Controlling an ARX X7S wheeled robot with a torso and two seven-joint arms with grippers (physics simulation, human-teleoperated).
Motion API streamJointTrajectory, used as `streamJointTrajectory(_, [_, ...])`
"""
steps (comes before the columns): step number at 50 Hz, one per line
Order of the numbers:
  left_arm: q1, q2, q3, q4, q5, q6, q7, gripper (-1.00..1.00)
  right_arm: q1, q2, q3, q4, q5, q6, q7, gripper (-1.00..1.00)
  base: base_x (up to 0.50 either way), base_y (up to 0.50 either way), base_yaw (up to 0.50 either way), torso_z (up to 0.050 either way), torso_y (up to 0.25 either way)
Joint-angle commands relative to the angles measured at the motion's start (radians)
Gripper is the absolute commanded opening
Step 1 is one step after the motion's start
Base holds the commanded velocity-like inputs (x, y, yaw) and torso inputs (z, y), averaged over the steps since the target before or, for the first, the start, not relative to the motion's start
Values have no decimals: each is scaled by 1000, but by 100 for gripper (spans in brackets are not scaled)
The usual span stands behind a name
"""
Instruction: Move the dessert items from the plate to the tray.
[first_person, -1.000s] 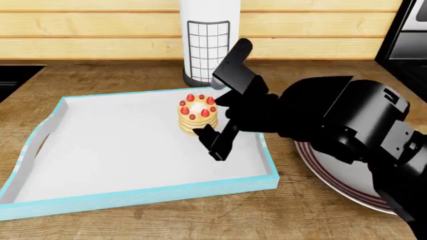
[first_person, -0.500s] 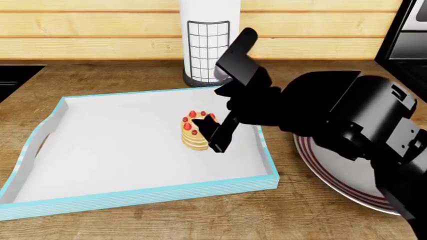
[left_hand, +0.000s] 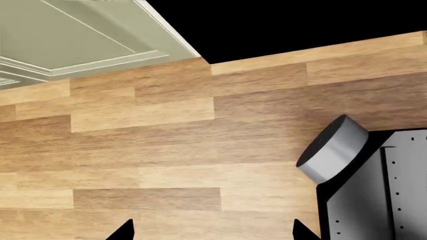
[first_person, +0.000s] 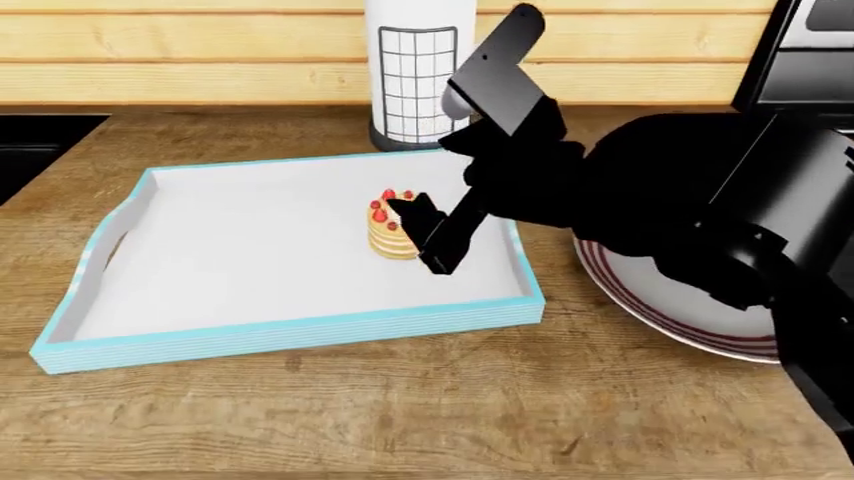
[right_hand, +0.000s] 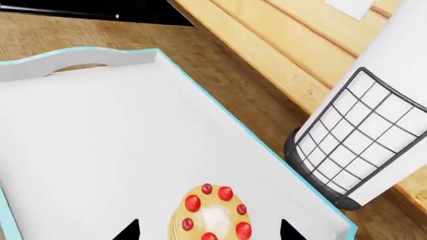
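Observation:
The tan pancake stack with red strawberries (first_person: 388, 230) stands on the white floor of the blue-walled tray (first_person: 294, 335), right of its middle. My right gripper (first_person: 424, 238) hangs over it, partly covering it. In the right wrist view the stack (right_hand: 213, 216) lies between the two black fingertips (right_hand: 131, 231) with clear gaps on both sides, so my right gripper (right_hand: 208, 232) is open. My left gripper (left_hand: 212, 233) is open and empty above a wooden floor and does not show in the head view.
A white plate with a dark red striped rim (first_person: 627, 300) lies right of the tray, mostly hidden by my right arm. A paper towel roll in a black wire holder (first_person: 416, 70) stands just behind the tray's far wall. A grey cylinder (left_hand: 331, 148) shows by my left gripper.
The pancake stack has come down toward the tray floor with my right gripper around it. The head view has shifted, so the tray now looks smaller and higher.

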Motion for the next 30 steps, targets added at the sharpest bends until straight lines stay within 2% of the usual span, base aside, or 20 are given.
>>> streamJointTrajectory(1, [-3,0,2,0,0,0,1,100,13,7,25,-21,9,4,37,100,0,0,0,0,0])
streamJointTrajectory(7, [-3,0,3,0,0,0,2,100,26,6,41,-36,20,13,65,100,0,0,0,0,0])
streamJointTrajectory(30, [-2,-1,8,0,0,6,1,100,71,18,62,-96,43,50,114,100,0,500,0,0,0])
